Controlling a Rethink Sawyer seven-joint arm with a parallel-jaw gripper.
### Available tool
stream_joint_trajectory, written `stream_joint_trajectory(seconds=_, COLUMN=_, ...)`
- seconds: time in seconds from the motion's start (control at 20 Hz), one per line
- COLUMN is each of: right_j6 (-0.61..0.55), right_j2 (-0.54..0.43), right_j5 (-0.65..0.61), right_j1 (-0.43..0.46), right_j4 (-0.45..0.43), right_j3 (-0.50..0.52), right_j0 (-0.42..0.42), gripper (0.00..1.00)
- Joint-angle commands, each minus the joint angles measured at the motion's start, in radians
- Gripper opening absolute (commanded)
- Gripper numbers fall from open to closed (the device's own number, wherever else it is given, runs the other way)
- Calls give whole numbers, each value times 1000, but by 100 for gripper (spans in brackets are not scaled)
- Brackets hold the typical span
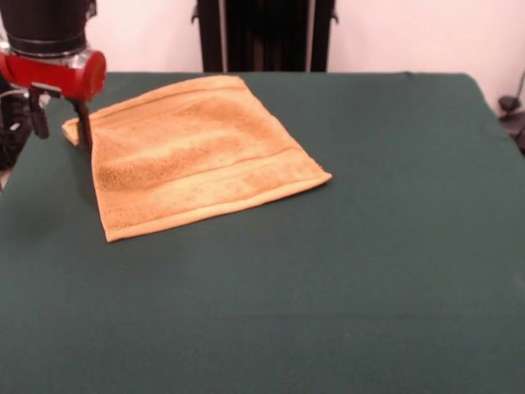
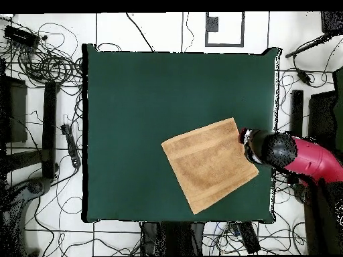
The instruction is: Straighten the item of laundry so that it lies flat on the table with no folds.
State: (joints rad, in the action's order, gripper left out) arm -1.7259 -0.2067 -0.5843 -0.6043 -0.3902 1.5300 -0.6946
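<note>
From here I see the gripper point(image 1: 59, 123) at the towel point(image 1: 193, 152)'s corner by the table point(image 1: 344, 271) edge — fingers spread apart, one finger point(image 1: 83, 125) touching the cloth, nothing held. The towel lies nearly flat on the robot-side part of the table.

Even, soft room light falls over the green table point(image 1: 369, 246), bright on the pale wall behind it, with only a faint shadow beside the towel point(image 1: 193, 156) under the gripper point(image 1: 61, 123), no glare, edges slightly soft.
</note>
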Motion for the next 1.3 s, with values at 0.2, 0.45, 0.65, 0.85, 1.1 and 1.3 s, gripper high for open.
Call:
stream_joint_trajectory(seconds=0.2, right_j6=-19, right_j2=-93, right_j5=42, right_j1=109, right_j4=-1, right_j3=30, right_j0=71, gripper=100)
stream_joint_trajectory(seconds=0.45, right_j6=2, right_j2=-100, right_j5=31, right_j1=92, right_j4=2, right_j3=43, right_j0=62, gripper=100)
stream_joint_trajectory(seconds=0.65, right_j6=16, right_j2=-104, right_j5=32, right_j1=91, right_j4=-7, right_j3=41, right_j0=65, gripper=100)
stream_joint_trajectory(seconds=0.85, right_j6=20, right_j2=-105, right_j5=34, right_j1=91, right_j4=-13, right_j3=37, right_j0=73, gripper=100)
stream_joint_trajectory(seconds=1.1, right_j6=-22, right_j2=-90, right_j5=17, right_j1=60, right_j4=11, right_j3=58, right_j0=83, gripper=100)
stream_joint_trajectory(seconds=1.3, right_j6=9, right_j2=-97, right_j5=-57, right_j1=-4, right_j4=29, right_j3=76, right_j0=81, gripper=100)
